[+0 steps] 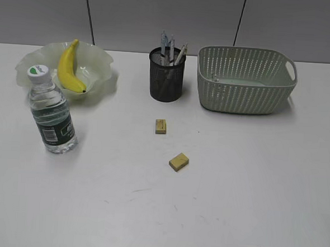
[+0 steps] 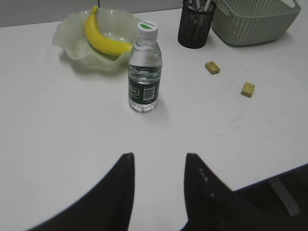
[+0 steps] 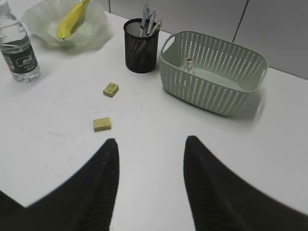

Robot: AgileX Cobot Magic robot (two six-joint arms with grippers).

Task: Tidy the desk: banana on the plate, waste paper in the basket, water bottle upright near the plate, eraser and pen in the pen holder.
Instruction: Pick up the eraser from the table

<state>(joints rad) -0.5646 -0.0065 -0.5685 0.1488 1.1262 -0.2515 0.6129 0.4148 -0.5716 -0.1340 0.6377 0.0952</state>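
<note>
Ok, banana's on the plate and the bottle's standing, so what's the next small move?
Probably bring the open right gripper down over the nearer eraser. Both erasers still lie loose on the desk, the other closer to the pen holder, which already holds pens. That eraser sits just ahead of the right gripper, with nothing around it.

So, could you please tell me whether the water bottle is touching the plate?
Apart. The left wrist view shows bare desk between the base of the water bottle and the plate; only its upper part overlaps the plate's rim in the image.
</note>
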